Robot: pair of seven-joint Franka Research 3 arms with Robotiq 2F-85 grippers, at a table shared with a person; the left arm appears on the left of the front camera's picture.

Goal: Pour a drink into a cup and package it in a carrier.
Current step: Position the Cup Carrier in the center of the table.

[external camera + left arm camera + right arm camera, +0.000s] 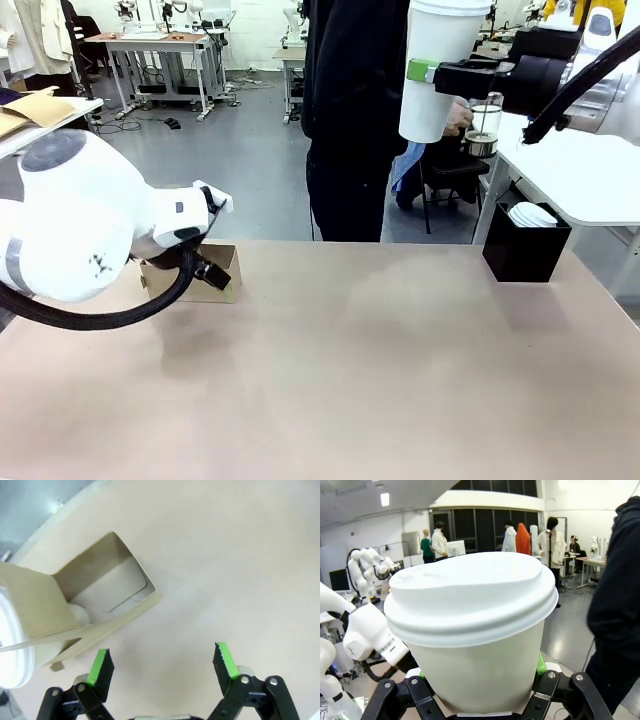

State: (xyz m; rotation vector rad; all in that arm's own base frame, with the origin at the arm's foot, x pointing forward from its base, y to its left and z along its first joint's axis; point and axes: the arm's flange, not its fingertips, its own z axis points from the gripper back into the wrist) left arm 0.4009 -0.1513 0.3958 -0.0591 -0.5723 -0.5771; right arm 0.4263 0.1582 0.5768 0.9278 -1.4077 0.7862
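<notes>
Our right gripper (428, 72) squeezed the cup (437, 60), high up above the table (350, 380) | cup looked tall, white, paper, with a white lid (470, 595) on top | our left gripper (162, 662) had its fingers wide apart, holding nothing, beside the brown cardboard carrier (107, 587).

A tall, white paper cup (475, 652) stands upright in the near middle, capped with a domed white plastic lid (470, 592) seated on its rim. The right gripper (480, 675) clamps the cup's lower wall from both sides, black fingers pressed against it, with a green pad (540, 663) showing at the right edge. To the left, lower down, is the robot's other white arm (370, 630). A person in dark clothing (617, 610) stands at the right.
</notes>
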